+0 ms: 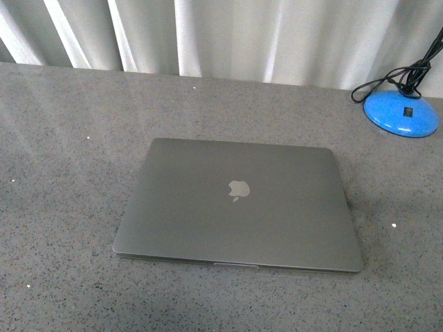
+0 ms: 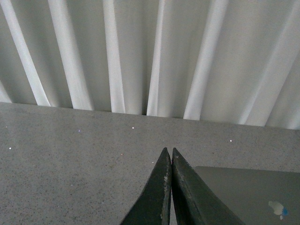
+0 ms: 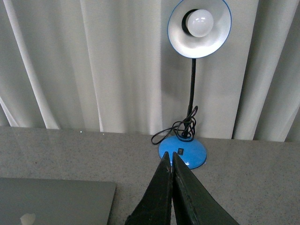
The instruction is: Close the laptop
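The slim space-grey metal laptop (image 1: 239, 205) lies closed, logo up, in the middle of the speckled grey surface (image 1: 62, 138). Left gripper (image 2: 168, 154) and right gripper (image 3: 169, 159) hover pinched together, empty, above the surface.

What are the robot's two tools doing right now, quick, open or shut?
Left tool: shut, holding nothing, beside the closed laptop.
Right tool: shut, holding nothing.

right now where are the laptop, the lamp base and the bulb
laptop (image 1: 239, 204), front view, middle of the shut lid
lamp base (image 1: 402, 114), front view, blue top
bulb (image 3: 199, 22), right wrist view, centre of the white globe
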